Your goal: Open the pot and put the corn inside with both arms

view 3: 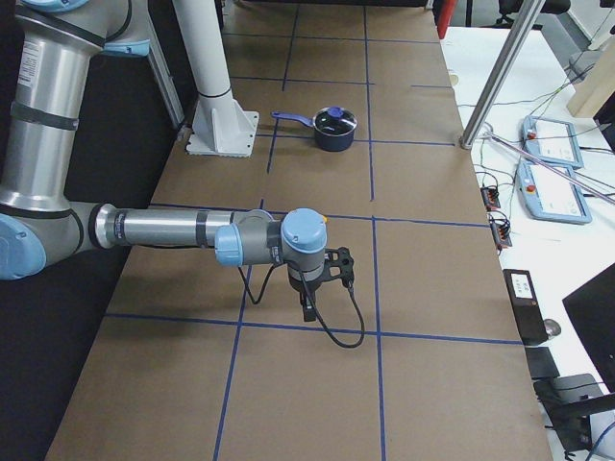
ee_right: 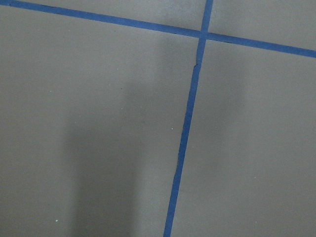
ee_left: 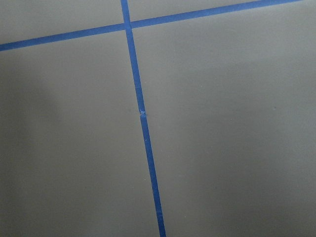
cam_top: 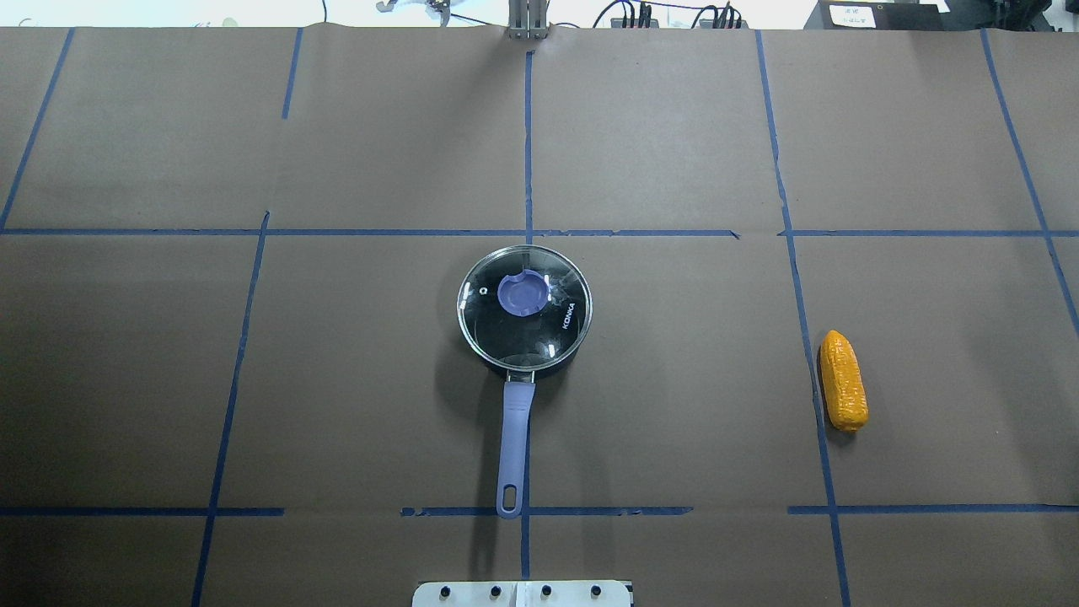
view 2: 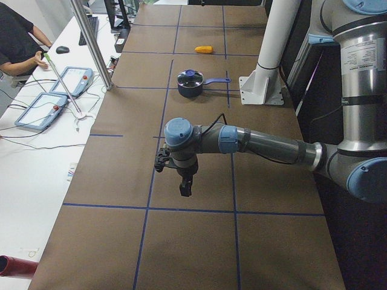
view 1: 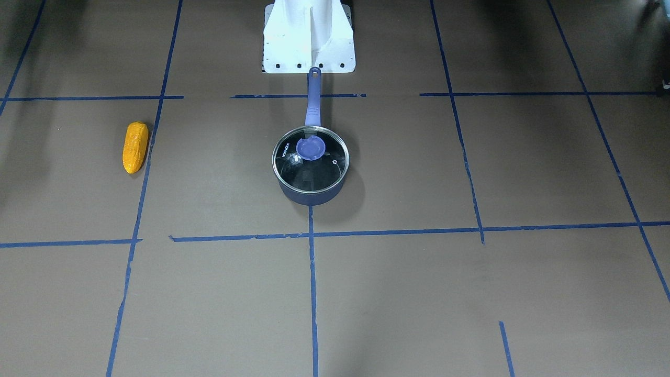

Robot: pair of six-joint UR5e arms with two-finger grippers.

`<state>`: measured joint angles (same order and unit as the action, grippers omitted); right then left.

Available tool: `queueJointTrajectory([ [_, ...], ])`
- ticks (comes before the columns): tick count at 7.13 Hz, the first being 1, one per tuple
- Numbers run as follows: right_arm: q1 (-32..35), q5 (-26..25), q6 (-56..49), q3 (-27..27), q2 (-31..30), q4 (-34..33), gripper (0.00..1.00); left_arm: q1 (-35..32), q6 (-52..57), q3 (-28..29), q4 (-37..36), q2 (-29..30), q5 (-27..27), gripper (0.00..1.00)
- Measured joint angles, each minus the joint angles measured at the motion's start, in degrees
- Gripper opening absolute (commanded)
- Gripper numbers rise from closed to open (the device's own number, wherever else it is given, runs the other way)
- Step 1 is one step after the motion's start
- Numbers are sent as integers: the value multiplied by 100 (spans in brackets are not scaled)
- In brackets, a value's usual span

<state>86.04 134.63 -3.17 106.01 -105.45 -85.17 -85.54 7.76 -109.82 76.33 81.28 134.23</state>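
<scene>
The dark navy pot (cam_top: 524,362) stands at the table's middle with its glass lid (cam_top: 548,333) on and its purple-blue knob (cam_top: 523,295) on top; its handle (cam_top: 514,447) points toward the robot's base. It also shows in the front view (view 1: 310,196). The orange-yellow corn (cam_top: 844,391) lies on the robot's right side, far from the pot; in the front view it lies at the left (view 1: 135,147). My left gripper (view 2: 184,187) shows only in the left side view and my right gripper (view 3: 307,309) only in the right side view. Both hang over bare table far from the pot. I cannot tell whether they are open or shut.
Brown paper with blue tape lines covers the table (cam_top: 674,152). The white robot base (view 1: 309,39) stands just behind the pot's handle. A metal post (view 2: 91,42), teach pendants (view 2: 41,110) and an operator (view 2: 18,42) are along the far table edge.
</scene>
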Motion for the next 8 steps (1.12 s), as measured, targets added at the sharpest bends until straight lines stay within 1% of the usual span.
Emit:
queueJointTrajectory([
  [8, 0, 30, 3, -1, 2, -9, 100, -2, -40, -64, -1, -28, 68, 100],
])
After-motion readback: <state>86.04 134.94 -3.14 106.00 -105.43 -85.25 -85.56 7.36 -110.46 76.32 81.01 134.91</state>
